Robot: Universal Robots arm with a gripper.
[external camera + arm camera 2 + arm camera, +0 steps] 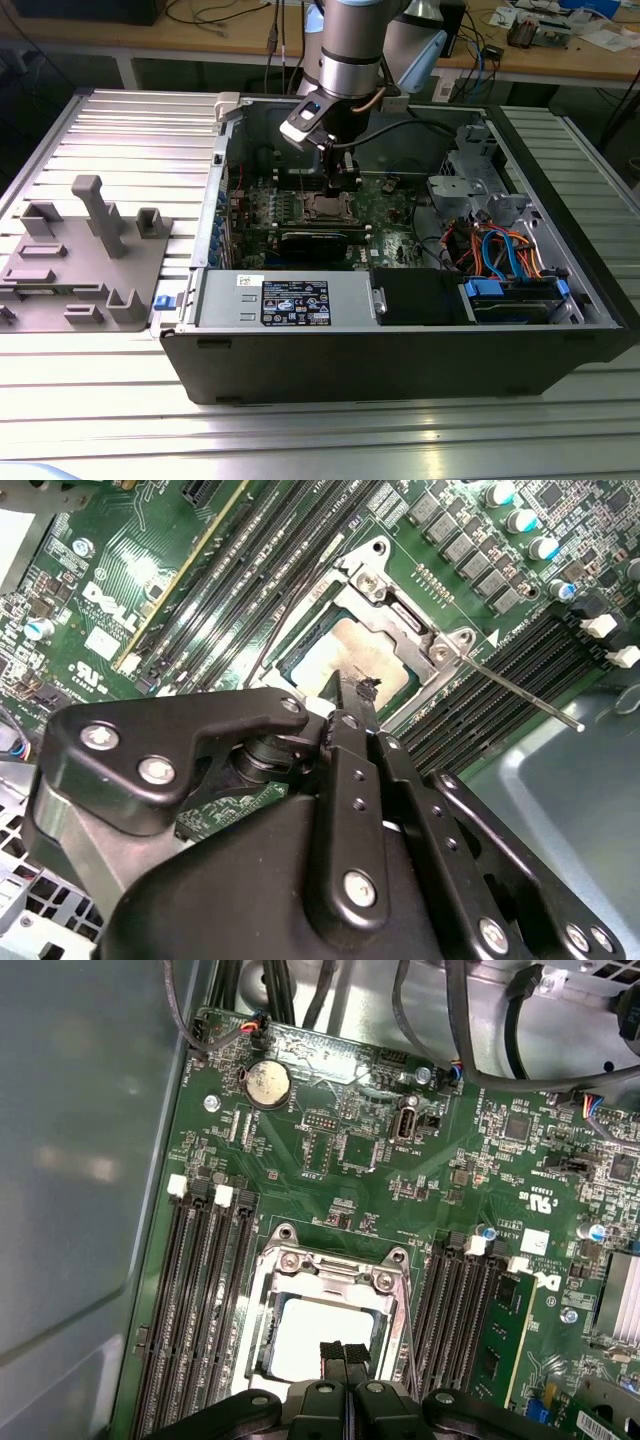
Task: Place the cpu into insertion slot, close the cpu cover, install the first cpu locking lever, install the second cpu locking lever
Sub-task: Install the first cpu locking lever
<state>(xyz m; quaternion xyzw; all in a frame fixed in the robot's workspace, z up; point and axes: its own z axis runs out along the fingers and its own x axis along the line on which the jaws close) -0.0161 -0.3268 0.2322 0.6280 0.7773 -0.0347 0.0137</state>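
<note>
In the open computer case, the insertion slot (325, 207) sits on the green board. The cpu (300, 1335) (335, 655) lies in it, its silver top showing. The cpu cover (330, 1268) (405, 615) lies flat around the chip, which shows through its window. My gripper (343, 1352) (360, 688) (335, 178) is shut, with its black tips together right over the chip's edge and nothing between them. One thin locking lever (520, 690) sticks out free over the memory slots. Another thin rod (290, 620) runs along the socket's other side.
Black memory slots (200, 1300) flank the socket on both sides. A black graphics card (315, 240) lies just in front of the socket in the exterior view. Cables and drive bays (490, 250) are at that view's right. A grey fixture (90, 250) stands outside the case.
</note>
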